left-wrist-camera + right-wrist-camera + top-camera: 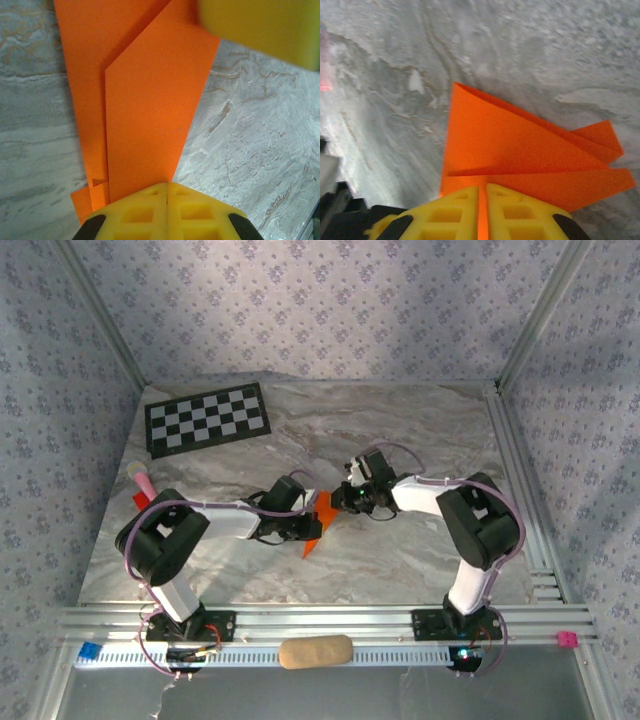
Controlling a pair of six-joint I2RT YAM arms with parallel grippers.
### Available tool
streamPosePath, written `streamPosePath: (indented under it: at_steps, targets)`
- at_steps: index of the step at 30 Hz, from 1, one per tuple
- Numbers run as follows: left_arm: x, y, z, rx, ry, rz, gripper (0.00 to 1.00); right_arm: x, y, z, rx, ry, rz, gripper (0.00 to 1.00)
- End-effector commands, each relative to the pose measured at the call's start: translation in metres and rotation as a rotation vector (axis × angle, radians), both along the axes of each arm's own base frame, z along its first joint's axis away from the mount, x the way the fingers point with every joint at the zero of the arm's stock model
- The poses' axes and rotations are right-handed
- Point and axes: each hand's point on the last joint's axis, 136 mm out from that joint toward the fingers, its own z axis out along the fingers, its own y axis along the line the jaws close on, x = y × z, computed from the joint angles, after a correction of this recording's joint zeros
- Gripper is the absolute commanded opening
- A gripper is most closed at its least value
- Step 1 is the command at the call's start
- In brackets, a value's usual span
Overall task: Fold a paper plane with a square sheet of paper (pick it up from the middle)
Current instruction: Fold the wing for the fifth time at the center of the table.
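Right pincer (pixel 481 189) up close is slightly open over the half-folded orange paper (pixel 515 145), left pincer (pixel 166 186) pressed together at the opposite end, long axis running between them, on the surface (pixel 430 440) well nearer the arm bases than the checkerboard sheet (pixel 208 418)

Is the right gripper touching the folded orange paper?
Touching. The right wrist view shows it: the right gripper is slightly open at the folded orange paper, and an orange strip runs up the narrow slit between its two yellow fingers.
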Motion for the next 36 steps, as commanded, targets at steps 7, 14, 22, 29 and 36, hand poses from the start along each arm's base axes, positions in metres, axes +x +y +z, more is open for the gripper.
streamPosePath:
  at_steps: [7, 14, 22, 29, 36]
  targets:
    - [-0.018, 0.019, -0.009, 0.077, 0.086, 0.024, 0.0, -0.007, -0.027, -0.041, -0.137, 0.072, -0.046, 0.09]
    - [0.005, -0.001, 0.043, -0.029, -0.009, 0.044, 0.11, -0.01, -0.029, -0.047, -0.138, 0.085, -0.047, 0.09]
    - [0.024, -0.021, 0.037, -0.038, -0.002, 0.028, 0.16, -0.011, -0.029, -0.051, -0.142, 0.096, -0.044, 0.09]
    - [0.018, -0.009, 0.008, 0.05, 0.045, 0.031, 0.17, -0.012, -0.029, -0.054, -0.144, 0.112, -0.041, 0.09]
    - [-0.012, 0.012, -0.012, 0.079, 0.106, 0.024, 0.17, -0.012, -0.035, -0.054, -0.17, 0.09, -0.033, 0.08]
